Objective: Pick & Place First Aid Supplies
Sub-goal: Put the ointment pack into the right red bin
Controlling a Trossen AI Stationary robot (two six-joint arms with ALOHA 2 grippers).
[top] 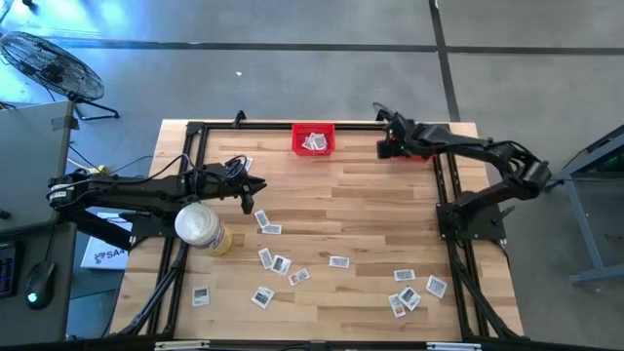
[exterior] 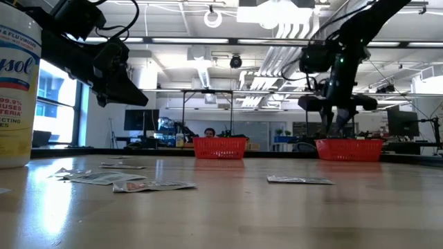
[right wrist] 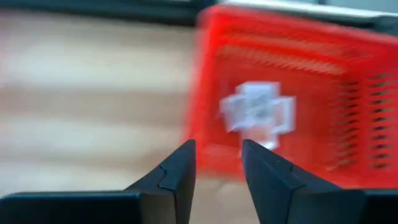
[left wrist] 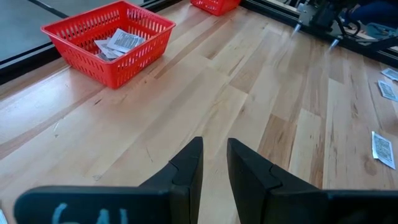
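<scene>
At upper right of the high view, the right gripper hangs by a red bin, jaws narrowly parted, empty. Left gripper likewise parted and empty, but over open table, mid-left. Packets litter the table.

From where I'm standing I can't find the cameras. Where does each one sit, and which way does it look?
High view: above the table, looking straight down; both arms show, with the red bin.
Low view: at tabletop height, looking level across packets into the room; the arms hang in from above.
Left wrist view: on the left arm, looking past the left gripper toward that bin.
Right wrist view: on the right arm, looking past the right gripper into a second red bin.
High and left wrist views share the same bin.
</scene>
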